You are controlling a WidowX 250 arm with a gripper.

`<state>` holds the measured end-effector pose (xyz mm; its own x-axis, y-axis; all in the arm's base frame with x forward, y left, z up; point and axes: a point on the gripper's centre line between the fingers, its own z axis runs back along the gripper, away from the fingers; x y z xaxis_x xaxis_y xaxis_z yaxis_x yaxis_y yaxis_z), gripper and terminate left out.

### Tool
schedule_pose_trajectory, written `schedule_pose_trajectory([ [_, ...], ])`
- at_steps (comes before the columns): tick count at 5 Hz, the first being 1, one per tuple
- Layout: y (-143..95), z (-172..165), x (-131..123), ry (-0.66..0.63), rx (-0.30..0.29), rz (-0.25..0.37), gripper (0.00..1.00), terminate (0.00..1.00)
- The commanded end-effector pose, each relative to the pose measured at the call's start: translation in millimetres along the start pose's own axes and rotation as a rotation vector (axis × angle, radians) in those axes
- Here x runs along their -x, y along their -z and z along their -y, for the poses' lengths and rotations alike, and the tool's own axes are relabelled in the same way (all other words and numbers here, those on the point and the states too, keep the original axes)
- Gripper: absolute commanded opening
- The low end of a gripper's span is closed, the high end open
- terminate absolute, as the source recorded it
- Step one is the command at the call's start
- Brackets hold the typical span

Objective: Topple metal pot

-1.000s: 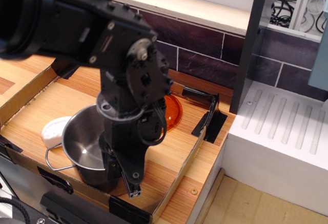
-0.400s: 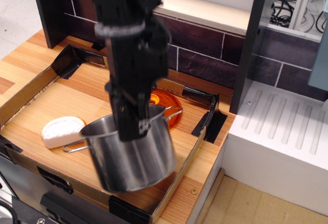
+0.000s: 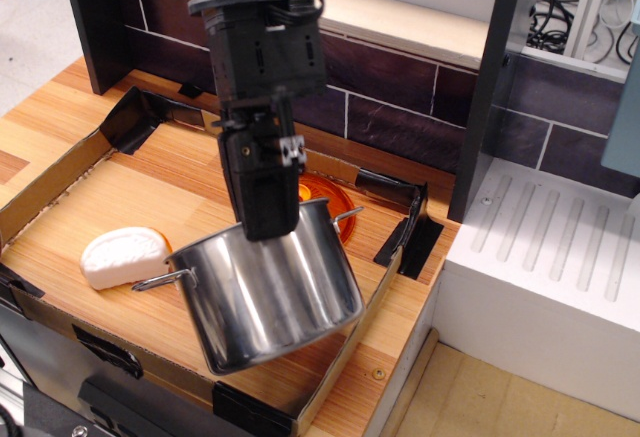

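Metal pot [image 3: 268, 299] tilts, interior hidden; the pincer [image 3: 262, 219] grips its far rim above the wooden bench [image 3: 130, 185], white lump [image 3: 122, 255] left.

The metal pot [image 3: 268, 302] (tilted) hangs between white lump [image 3: 122, 256], left, and lid [image 3: 322, 206], behind.
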<state>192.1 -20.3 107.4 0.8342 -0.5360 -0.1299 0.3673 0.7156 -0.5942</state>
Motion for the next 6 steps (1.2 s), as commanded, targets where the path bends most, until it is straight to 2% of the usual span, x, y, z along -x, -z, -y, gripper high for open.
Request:
schedule_pose_trajectory([
  [1, -6.0, -38.7, 6.7, -0.031, 0.146, 0.014, 0.00, 0.00],
  [2, -1.6, -47.1, 5.0, -0.016, 0.205, 0.014, 0.00, 0.00],
  [3, 1.4, -49.1, 2.6, 0.012, 0.177, 0.027, 0.00, 0.00],
  [4, -3.3, -51.7, 2.1, 0.034, 0.013, 0.045, 1.00, 0.00],
  [5, -15.2, -52.8, 0.8, 0.031, -0.205, 0.130, 1.00, 0.00],
  [6, -25.8, -50.0, -1.1, 0.048, -0.310, 0.189, 1.00, 0.00],
])
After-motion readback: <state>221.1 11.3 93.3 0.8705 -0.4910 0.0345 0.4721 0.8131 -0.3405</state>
